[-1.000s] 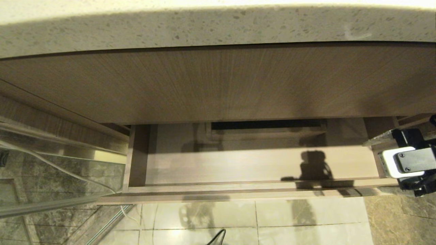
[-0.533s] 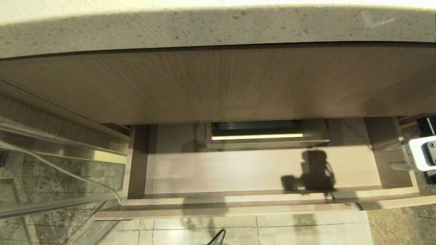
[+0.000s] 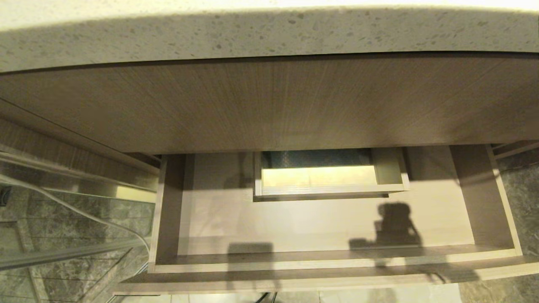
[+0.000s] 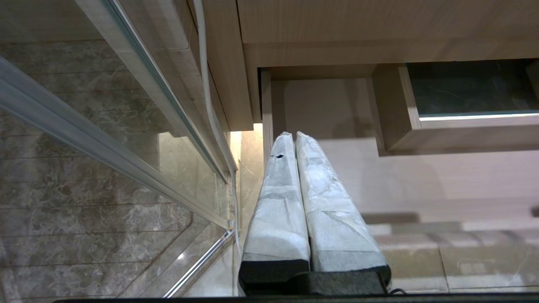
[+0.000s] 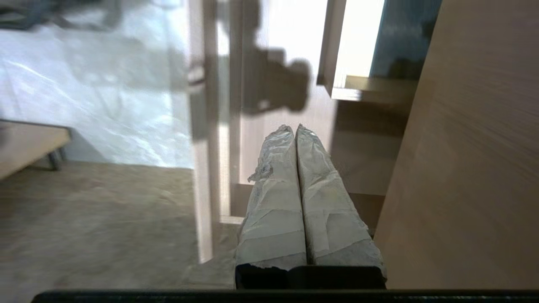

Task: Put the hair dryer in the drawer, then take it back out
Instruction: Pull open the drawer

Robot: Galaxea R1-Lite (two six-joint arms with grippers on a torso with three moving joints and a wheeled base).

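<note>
The drawer [image 3: 320,263] stands pulled well out under the vanity, pale wood-grain, wide and shallow, with nothing lying on its floor. Its boxed cut-out [image 3: 328,191] sits at the middle back, lit from below. The hair dryer is out of view in every frame. Neither arm appears in the head view. My right gripper [image 5: 294,127] is shut and empty, hovering over the right end of the drawer [image 5: 205,176] beside the tall wood panel [image 5: 471,168]. My left gripper [image 4: 293,135] is shut, empty and parked by the left end of the drawer [image 4: 421,181].
A speckled stone countertop [image 3: 269,33] overhangs the tall wood-grain panel [image 3: 269,105] above the drawer. A glass shower panel [image 3: 63,235] with a metal rail and a thin white cord [image 3: 84,214] stands at the left. Dark marble floor [image 3: 522,185] lies to the right.
The drawer has slid further out toward me, baring more of its floor and the cut-out box. My right gripper, at the drawer's right end earlier, has left the head view.
</note>
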